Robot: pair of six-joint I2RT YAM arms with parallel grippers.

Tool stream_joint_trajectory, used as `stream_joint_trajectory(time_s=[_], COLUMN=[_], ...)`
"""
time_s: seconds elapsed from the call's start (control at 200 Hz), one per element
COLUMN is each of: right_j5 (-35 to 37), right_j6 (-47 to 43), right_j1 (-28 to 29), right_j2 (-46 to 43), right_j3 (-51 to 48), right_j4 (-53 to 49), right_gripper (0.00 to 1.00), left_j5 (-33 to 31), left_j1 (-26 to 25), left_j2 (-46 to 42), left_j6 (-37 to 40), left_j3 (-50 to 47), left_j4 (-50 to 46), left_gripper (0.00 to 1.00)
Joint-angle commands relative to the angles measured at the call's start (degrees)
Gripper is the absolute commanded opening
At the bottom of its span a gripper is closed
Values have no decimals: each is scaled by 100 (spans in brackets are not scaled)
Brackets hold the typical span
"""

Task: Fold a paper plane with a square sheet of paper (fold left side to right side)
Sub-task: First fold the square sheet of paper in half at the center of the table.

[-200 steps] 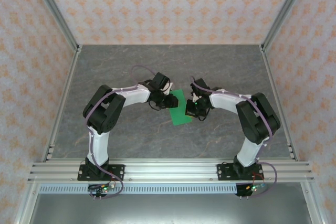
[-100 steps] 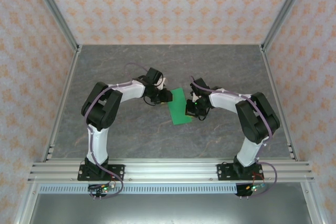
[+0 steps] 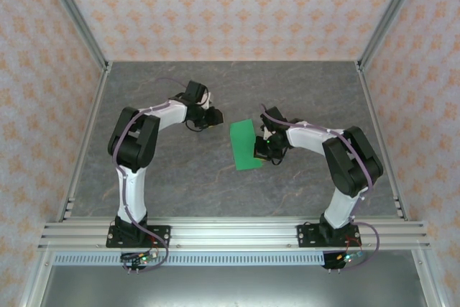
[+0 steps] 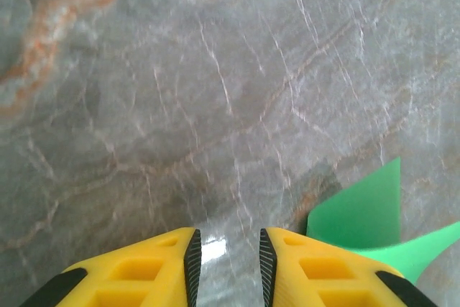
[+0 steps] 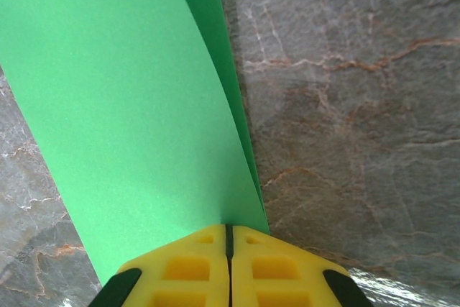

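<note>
The square sheet of paper, bright green, lies folded over near the table's middle. Its two layers part slightly along the right edge in the right wrist view, where the paper runs up to my fingertips. My right gripper sits at the sheet's right edge, its jaws shut on the paper. My left gripper is up and to the left of the sheet, clear of it. Its yellow fingers stand open over bare table, and a corner of the paper shows to their right.
The grey marbled table is ringed by aluminium frame posts and patterned walls. A metal rail carrying both arm bases runs along the near edge.
My left arm has swung back and to the left, taking its gripper off the paper's left edge. The right arm and the sheet have stayed put.
</note>
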Motion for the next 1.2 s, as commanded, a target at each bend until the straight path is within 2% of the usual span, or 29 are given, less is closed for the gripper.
stream_joint_trajectory(time_s=[0.0, 0.135, 0.245, 0.34, 0.691, 1.196], right_j5=[960, 968, 967, 969, 986, 1035], right_j6=[-46, -52, -40, -47, -65, -94], right_j1=[-37, -39, -33, -39, -37, -34], right_j2=[377, 412, 409, 415, 400, 420], right_j3=[-204, -174, -151, -144, -138, -143], right_j4=[-613, -637, -649, -658, -702, -755], right_gripper=[9, 9, 9, 9, 9, 9], left_j5=[445, 787, 800, 700, -102, -537], left_j1=[-176, -558, -875, -942, -866, -227], left_j2=[-528, -537, -338, -76, 310, 744], left_j6=[-104, -60, -32, -128, 96, 136], left_j3=[-363, -477, -390, -262, 88, 644], left_j4=[559, 734, 735, 743, 339, 0], left_gripper=[31, 30, 30, 30, 31, 31])
